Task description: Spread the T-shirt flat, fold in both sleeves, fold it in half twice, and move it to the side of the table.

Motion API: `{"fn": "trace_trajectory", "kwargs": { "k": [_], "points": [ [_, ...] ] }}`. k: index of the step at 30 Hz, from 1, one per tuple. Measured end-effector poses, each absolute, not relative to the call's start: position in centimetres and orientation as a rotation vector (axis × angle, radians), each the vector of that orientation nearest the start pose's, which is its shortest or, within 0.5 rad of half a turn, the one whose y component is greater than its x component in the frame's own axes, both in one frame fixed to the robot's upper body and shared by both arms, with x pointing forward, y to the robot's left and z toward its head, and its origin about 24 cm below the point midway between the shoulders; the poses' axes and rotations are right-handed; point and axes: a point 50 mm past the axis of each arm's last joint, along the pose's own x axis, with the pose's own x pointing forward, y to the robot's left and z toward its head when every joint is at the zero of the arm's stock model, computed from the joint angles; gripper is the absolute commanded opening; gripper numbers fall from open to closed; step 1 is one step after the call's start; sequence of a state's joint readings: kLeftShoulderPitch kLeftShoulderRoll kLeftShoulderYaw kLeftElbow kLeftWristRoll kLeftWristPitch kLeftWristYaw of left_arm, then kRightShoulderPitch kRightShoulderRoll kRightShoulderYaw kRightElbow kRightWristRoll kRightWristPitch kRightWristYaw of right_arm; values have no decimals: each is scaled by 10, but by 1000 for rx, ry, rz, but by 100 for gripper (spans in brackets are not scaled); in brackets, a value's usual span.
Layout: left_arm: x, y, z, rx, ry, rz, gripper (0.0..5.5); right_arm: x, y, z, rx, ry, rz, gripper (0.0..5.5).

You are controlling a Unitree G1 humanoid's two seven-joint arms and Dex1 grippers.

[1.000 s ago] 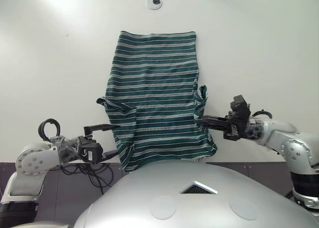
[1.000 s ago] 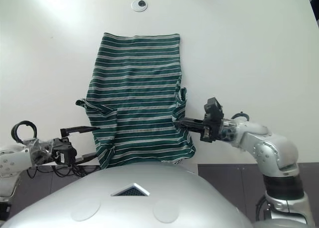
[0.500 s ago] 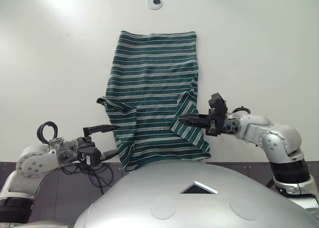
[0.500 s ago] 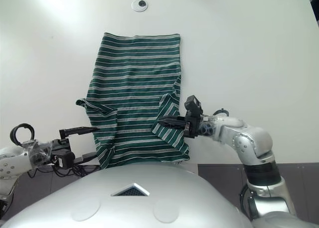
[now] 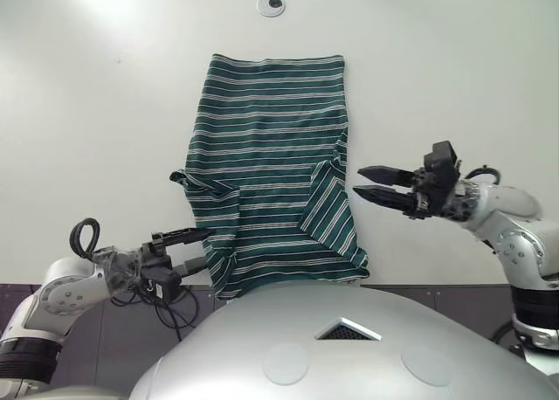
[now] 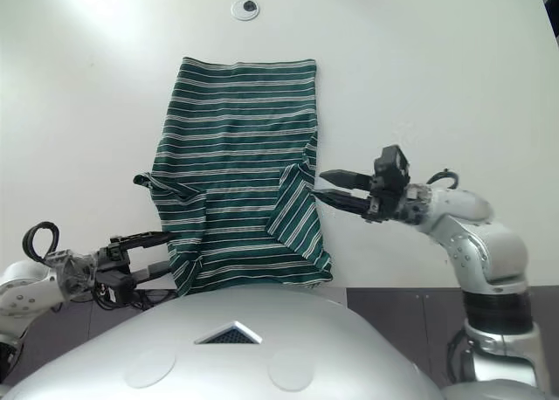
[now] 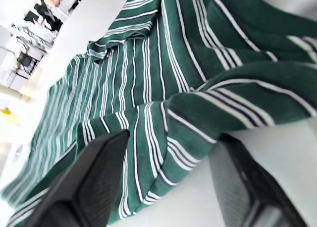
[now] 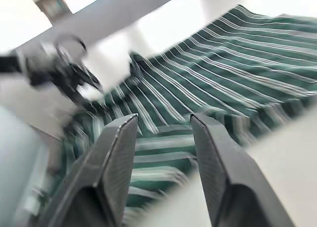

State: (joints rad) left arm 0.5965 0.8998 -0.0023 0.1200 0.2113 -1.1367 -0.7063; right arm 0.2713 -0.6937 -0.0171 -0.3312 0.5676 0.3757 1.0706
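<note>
Left eye view: a green striped T-shirt (image 5: 262, 138) lies lengthwise on the white tabletop (image 5: 454, 86), hem toward the far edge and sleeve end at the near edge, about midway between the two side edges.
Right sleeve (image 5: 332, 212): folded in, lying as a slanted flap on the body close to the near edge.
Left sleeve (image 5: 194, 182): folded in over the body, bunched, with a small bit poking out past the shirt's left side.
Left gripper (image 5: 205, 246): at the near edge by the shirt's near-left corner. Its jaws are spread, and the left wrist view shows a rumpled fold of cloth lying in the gap between them, not pinched.
Right gripper (image 5: 357, 181): just beside the shirt's right side, level with the folded sleeve and clear of the cloth. Its jaws are spread and hold nothing.
Round fitting (image 5: 275, 4): a small disc set in the tabletop near the far edge, beyond the hem.
Done so far: the shirt looks spread roughly flat, though wrinkled at the near end, and both sleeves are in.
Left to do: tidy the left sleeve, fold the shirt in half twice, then move it to the side of the tabletop.
Progress: I judge it an early stage, well under halfway, with the left sleeve the likely next step.
</note>
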Motion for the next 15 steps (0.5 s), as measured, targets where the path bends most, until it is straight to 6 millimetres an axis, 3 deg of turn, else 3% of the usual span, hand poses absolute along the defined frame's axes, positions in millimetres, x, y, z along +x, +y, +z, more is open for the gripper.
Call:
{"fn": "trace_trajectory", "kwargs": {
  "k": [4, 9, 13, 15],
  "points": [
    [73, 254, 29, 972, -42, -1345, 153, 154, -228, 52, -213, 388, 1227, 193],
    [70, 254, 26, 997, -89, -1372, 94, 143, -240, 40, -383, 329, 1301, 219],
    [70, 254, 28, 1012, -117, -1379, 61, 129, -241, 30, -442, 341, 1378, 278],
    [70, 254, 29, 1019, -131, -1384, 43, 122, -235, 28, -512, 297, 1433, 280]
  ]
}}
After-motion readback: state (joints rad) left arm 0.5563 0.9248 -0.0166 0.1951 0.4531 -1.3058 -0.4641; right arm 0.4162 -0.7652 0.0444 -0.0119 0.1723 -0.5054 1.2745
